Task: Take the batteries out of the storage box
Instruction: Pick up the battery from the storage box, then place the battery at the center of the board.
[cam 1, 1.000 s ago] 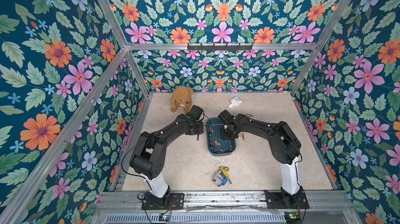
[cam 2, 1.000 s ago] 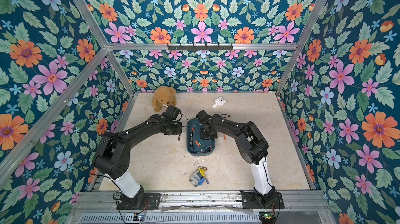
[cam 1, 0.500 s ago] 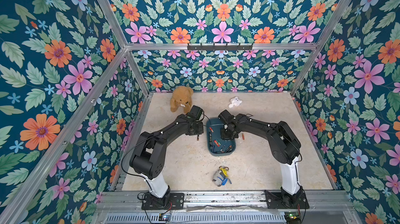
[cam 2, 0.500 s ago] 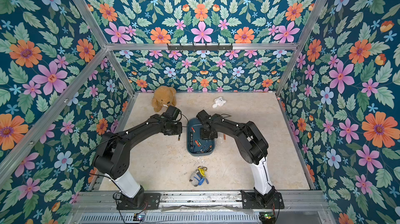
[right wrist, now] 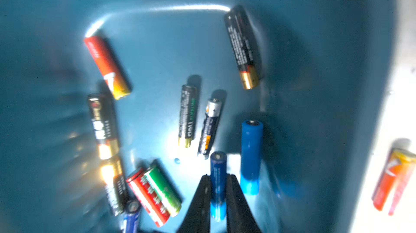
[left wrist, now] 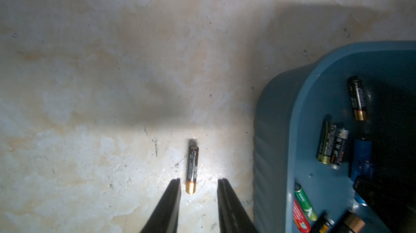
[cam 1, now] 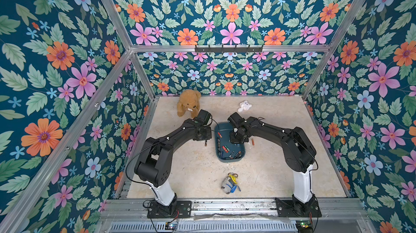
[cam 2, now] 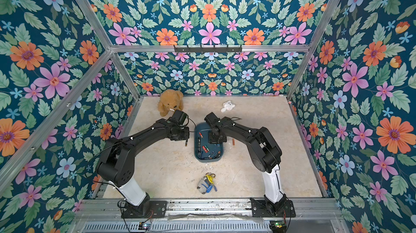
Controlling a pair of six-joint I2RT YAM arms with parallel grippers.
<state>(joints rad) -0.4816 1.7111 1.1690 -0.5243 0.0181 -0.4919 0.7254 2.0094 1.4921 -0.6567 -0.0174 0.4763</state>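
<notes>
The teal-blue storage box [cam 1: 221, 128] [cam 2: 200, 128] lies mid-table with several batteries [cam 1: 227, 149] scattered inside. My right gripper [right wrist: 218, 177] reaches into the box and is shut on a slim blue battery [right wrist: 218, 164], which lies lengthwise between the jaws. A thicker blue cell [right wrist: 251, 153] lies beside it. My left gripper [left wrist: 199, 181] hovers open over the table just left of the box wall [left wrist: 274, 141]. A black battery [left wrist: 192, 166] [cam 1: 205, 143] lies on the table with its copper end between the fingertips, untouched. An orange battery [cam 1: 252, 141] [right wrist: 391, 182] lies on the table right of the box.
A brown teddy bear [cam 1: 188, 105] sits at the back left and a small white plush [cam 1: 245, 106] at the back middle. A grey, yellow and blue toy [cam 1: 229, 183] lies near the front edge. Floral walls close in three sides.
The right gripper's jaws have closed the last bit onto the blue battery. The right arm has drawn up and back a little; the left arm stays where it was.
</notes>
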